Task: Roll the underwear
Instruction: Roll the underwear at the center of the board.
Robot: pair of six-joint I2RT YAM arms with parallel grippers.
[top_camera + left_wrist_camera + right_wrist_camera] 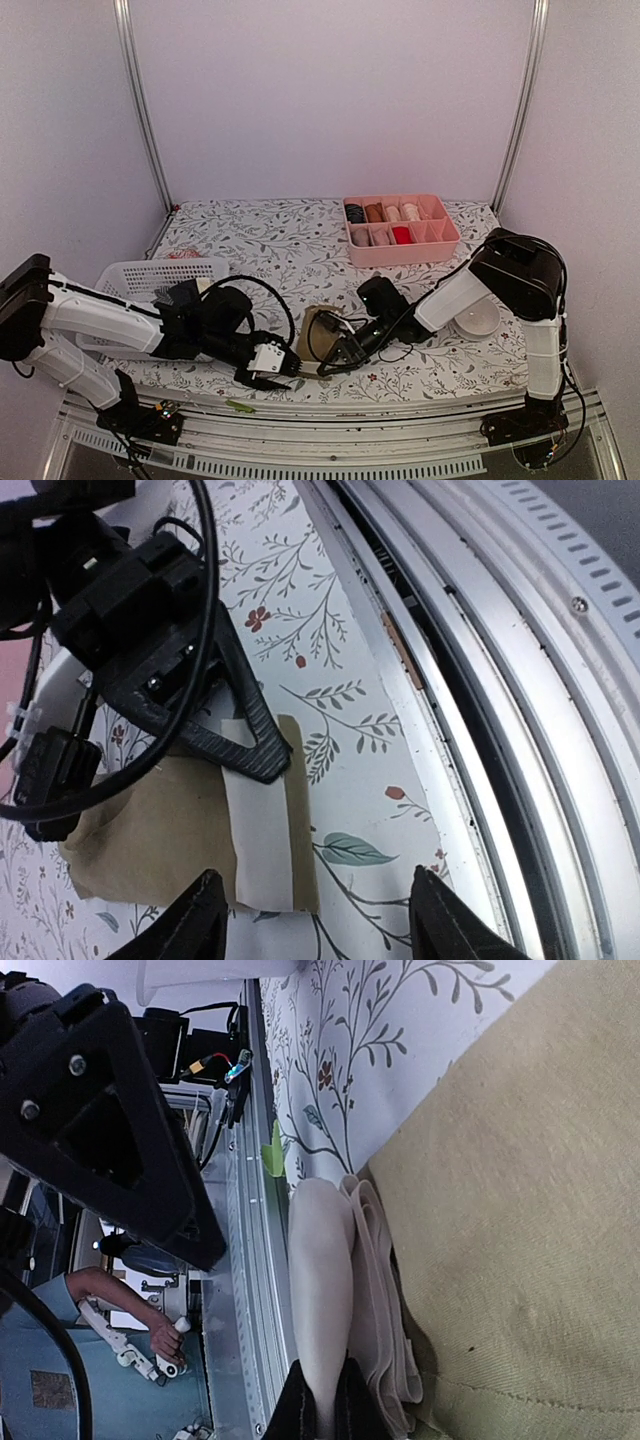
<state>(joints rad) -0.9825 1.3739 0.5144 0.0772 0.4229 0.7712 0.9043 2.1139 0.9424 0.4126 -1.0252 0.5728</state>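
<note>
Close to the near edge lies the olive-tan underwear (322,335), its cream waistband (258,830) folded along one side. The right end effector (325,1412) pinches that band, fingers narrow; the left end effector (320,920) hangs wide open above it. Underneath is a leaf-and-flower printed table (270,240), with white walls (330,100) behind.

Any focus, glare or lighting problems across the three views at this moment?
Top external: soft, even light, everything sharp. Left wrist: the left gripper is dark and blurred at the bottom edge, and there is bright glare on the silver metal table rail. Right wrist: the olive-tan cloth underwear sits close and looks slightly soft.
</note>
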